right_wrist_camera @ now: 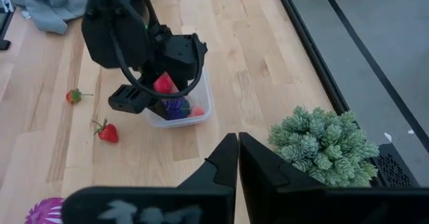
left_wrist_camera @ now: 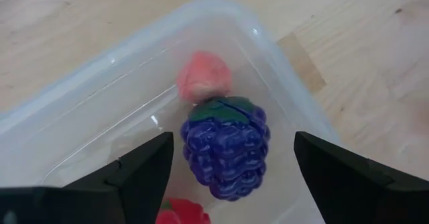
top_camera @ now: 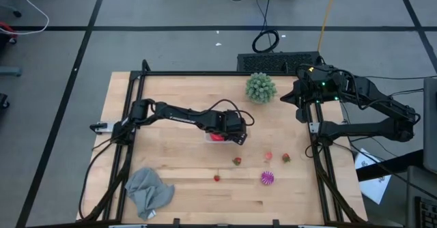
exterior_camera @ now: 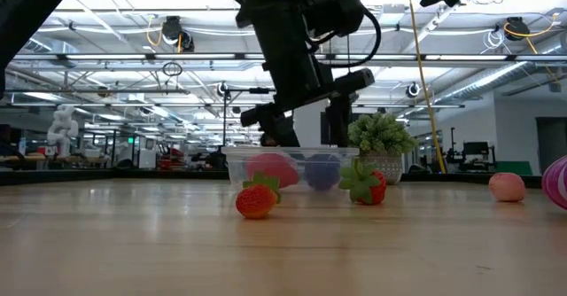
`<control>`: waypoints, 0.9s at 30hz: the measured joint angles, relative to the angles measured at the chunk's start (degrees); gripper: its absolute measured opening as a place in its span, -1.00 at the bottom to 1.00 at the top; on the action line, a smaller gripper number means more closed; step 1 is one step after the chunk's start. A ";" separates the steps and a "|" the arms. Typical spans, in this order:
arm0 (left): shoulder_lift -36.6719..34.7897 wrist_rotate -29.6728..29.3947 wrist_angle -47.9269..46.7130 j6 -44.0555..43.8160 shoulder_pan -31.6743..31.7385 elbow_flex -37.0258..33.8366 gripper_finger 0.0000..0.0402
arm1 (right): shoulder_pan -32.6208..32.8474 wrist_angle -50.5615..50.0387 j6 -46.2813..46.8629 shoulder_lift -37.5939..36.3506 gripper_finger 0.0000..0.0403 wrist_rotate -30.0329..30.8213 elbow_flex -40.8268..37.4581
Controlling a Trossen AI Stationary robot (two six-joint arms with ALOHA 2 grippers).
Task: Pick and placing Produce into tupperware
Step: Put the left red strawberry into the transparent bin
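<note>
Jaws of the left gripper point(left_wrist_camera: 231, 167) hang released over the tupperware point(left_wrist_camera: 80, 127), purple berry point(left_wrist_camera: 226, 147) lying between them; right gripper point(right_wrist_camera: 238, 160) clenched, parked by the desk edge. Berry looks light, hard, slick: pinch its bumpy flanks

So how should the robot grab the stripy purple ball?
Probably from straight above, closing the fingers across the middle of the striped magenta ball. It looks round and sits alone on bare table, so there's room on both sides. The left gripper is the nearer one.
</note>
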 joint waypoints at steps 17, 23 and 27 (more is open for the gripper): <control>-8.99 -0.04 -3.87 -0.60 -7.61 0.04 0.26 | 0.00 -1.42 0.08 0.01 -0.98 0.00 0.00; -8.92 -0.52 -3.95 -5.52 -16.02 0.04 0.12 | 0.00 -1.46 0.04 -0.01 -0.98 -0.01 0.00; -8.92 -4.55 -3.94 -8.47 -20.80 0.04 0.02 | 0.00 -1.46 0.15 -0.01 -0.98 0.00 0.00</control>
